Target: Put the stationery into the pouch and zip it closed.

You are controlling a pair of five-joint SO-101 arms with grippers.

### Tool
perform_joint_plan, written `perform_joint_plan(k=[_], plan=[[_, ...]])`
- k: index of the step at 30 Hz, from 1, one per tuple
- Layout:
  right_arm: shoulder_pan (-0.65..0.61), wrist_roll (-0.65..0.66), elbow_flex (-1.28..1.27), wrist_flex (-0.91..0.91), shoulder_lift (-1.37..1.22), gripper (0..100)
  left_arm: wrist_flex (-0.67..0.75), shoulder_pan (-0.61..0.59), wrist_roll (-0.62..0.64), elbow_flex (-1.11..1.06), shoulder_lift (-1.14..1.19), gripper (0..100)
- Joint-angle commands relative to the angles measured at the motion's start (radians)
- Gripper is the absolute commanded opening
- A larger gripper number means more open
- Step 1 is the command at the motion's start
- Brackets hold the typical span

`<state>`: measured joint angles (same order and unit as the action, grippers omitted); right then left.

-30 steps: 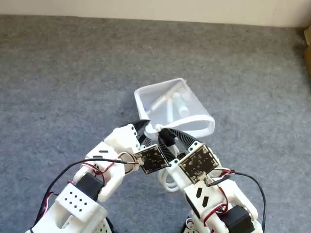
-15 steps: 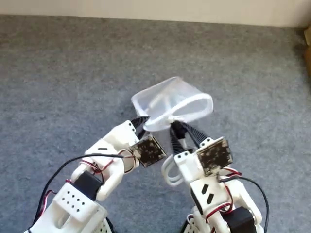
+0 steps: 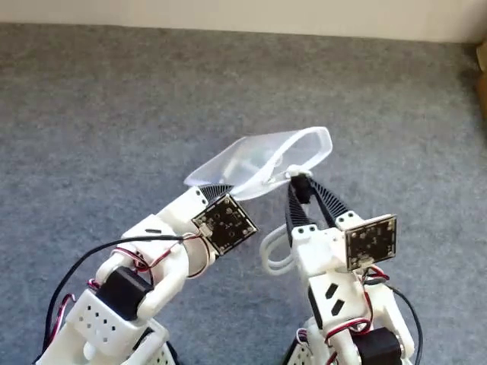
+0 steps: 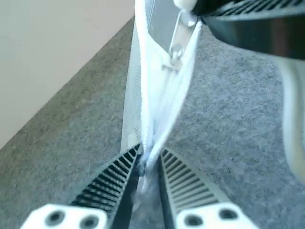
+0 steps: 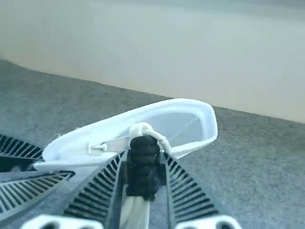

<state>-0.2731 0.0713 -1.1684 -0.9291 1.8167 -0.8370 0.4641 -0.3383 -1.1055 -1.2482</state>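
Observation:
A translucent white pouch [image 3: 262, 158] hangs stretched above the grey carpet between my two grippers. Faint stationery shapes [image 3: 249, 161] show through its wall. My left gripper [image 3: 221, 188] is shut on the pouch's near zipper end [image 4: 147, 162]. My right gripper [image 3: 299, 185] is shut on the black cord [image 5: 142, 160] tied to the zipper pull. The metal slider [image 4: 175, 50] sits partway along the zipper. Between the slider and my left gripper the zipper looks closed. Past the slider the mouth [image 5: 188, 125] still gapes open.
Grey carpet [image 3: 114, 114] covers the whole floor, with a pale wall [image 3: 243, 14] along its far edge. A white cord loop [image 3: 274, 255] hangs beside the right arm. The other arm's black ribbed fingers [image 5: 21, 164] reach into the right wrist view.
The right gripper has pulled the cord rightwards and away from the left gripper. The pouch has risen off the carpet, stretched out long, and its mouth has narrowed.

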Motion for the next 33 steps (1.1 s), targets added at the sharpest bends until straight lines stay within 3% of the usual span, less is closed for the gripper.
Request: perform_joint_plan(k=[1, 6, 16, 20, 25, 33], plan=[[0.044, -0.012, 0.058, 0.036, 0.008, 0.5, -0.094, -0.027, 0.018, 0.045, -0.157, 1], [-0.024, -0.005, 0.059, 0.022, 0.010, 0.5, -0.147, 0.002, 0.018, 0.035, -0.315, 1], [-0.170, 0.071, 0.062, -0.045, 0.010, 0.5, -0.137, 0.035, 0.017, -0.044, -0.343, 1], [-0.188, 0.072, 0.058, -0.045, 0.010, 0.5, -0.138, 0.036, 0.021, -0.042, -0.343, 10], [-0.225, 0.103, 0.064, -0.081, 0.010, 0.5, -0.132, 0.036, 0.127, -0.039, -0.343, 18], [-0.252, 0.120, 0.062, -0.097, 0.022, 0.5, -0.074, 0.036, 0.129, -0.030, -0.343, 19]])
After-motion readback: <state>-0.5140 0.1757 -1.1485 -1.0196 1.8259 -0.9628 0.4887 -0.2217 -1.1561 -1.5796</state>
